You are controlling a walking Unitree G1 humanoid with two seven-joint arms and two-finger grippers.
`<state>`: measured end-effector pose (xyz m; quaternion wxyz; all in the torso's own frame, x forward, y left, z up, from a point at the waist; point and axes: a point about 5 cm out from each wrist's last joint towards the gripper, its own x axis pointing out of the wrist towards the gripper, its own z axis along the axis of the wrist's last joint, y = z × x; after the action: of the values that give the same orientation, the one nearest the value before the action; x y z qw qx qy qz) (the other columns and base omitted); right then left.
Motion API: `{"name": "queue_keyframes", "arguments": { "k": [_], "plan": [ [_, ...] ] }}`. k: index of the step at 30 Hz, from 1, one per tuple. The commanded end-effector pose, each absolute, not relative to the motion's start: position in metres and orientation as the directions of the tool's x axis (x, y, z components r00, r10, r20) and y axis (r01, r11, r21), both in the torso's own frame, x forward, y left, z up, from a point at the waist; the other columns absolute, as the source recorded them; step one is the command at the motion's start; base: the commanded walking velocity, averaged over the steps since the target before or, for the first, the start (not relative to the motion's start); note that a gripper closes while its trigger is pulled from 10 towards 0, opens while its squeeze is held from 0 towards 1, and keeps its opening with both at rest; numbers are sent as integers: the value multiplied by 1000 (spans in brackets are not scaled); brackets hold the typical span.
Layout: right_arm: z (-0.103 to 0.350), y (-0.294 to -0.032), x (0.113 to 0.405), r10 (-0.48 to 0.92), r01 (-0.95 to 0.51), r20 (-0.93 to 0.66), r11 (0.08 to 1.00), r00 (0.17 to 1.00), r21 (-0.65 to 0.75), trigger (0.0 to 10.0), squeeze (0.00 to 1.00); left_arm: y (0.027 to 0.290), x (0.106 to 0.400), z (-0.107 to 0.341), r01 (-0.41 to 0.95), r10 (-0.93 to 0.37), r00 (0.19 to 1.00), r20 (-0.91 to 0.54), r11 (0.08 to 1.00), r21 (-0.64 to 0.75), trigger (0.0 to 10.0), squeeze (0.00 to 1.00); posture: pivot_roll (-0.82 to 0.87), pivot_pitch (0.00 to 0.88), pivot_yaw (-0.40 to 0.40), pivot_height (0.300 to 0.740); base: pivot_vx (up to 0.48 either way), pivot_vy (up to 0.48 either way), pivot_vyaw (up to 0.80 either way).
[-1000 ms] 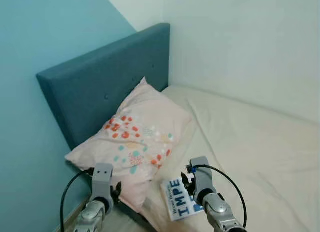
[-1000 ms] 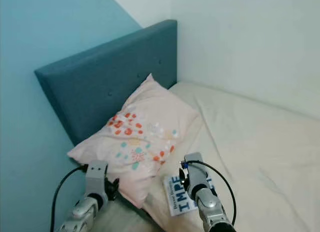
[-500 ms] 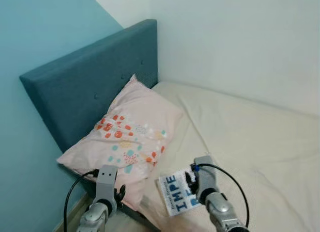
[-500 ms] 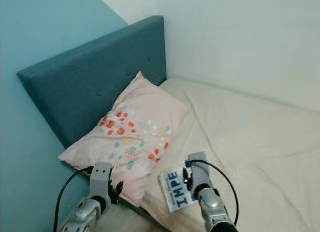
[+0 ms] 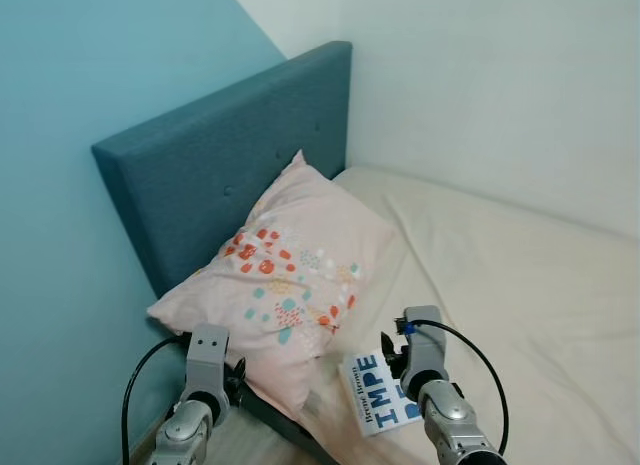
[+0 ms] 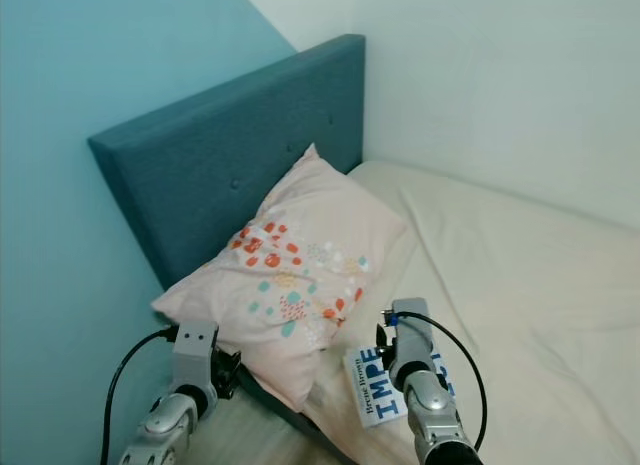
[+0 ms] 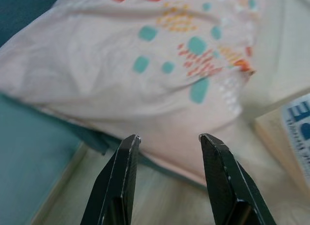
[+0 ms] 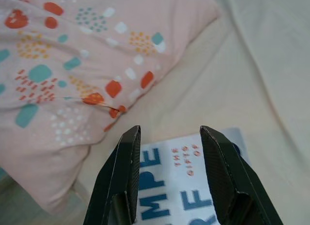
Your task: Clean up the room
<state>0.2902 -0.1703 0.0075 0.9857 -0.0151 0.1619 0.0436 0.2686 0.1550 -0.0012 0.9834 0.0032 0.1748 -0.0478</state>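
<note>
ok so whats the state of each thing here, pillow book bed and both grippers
pillow: lying tilted against the headboard, its corner overhanging the bed edge
book: flat on the mattress, closed, cover up
left gripper: open, empty, facing the pillow's corner
right gripper: open, empty, above the book

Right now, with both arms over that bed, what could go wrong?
The book lies near the bed's edge, so a nudge from the open right end effector might push it off. The open left end effector hovers at the pillow's overhanging corner and could snag its fabric.
</note>
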Motion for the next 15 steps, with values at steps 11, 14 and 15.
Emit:
{"name": "queue_keyframes", "arguments": {
  "k": [11, 14, 15],
  "plan": [
    [9, -170, 291, 82, -88, -315, 996, 946, -4, 10000, 0, 155, 266, 1, 116, -109, 938, -328, 993, 1, 10000, 0, 29, 0, 21, 680, 0, 0, 0],
    [9, -170, 291, 79, -81, -318, 997, 945, 7, 10000, 0, 154, 265, 1, 122, -114, 937, -331, 993, 3, 10000, 0, 29, 0, 21, 670, 0, 0, 0],
    [9, -170, 291, 79, -81, -318, 997, 945, 7, 10000, 0, 154, 265, 1, 122, -114, 937, -331, 993, 3, 10000, 0, 29, 0, 21, 670, 0, 0, 0]
  ]
}}
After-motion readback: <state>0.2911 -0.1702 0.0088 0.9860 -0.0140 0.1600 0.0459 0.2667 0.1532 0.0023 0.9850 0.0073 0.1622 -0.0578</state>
